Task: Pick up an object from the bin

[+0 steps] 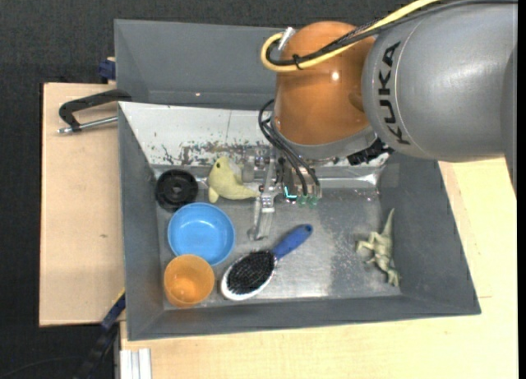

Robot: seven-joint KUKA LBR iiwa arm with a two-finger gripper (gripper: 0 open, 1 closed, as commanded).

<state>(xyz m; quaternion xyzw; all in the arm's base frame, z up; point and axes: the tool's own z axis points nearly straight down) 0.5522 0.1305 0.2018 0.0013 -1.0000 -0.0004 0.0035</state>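
Observation:
My gripper (pixel 263 219) hangs below the orange wrist cover, near the middle of the bin. It stands just right of a pale yellow duck-shaped toy (pixel 225 182) and just above the blue handle of a hairbrush (pixel 261 265) with a black bristle head. A blue bowl (pixel 201 233) lies a little to its left. I see nothing held in the gripper.
A black round cap (pixel 176 189) lies at the left, behind the blue bowl. An orange cup (pixel 189 279) sits in the front left corner. A pale green toy lizard (pixel 380 251) lies at the right. Bare floor shows between the brush and the lizard.

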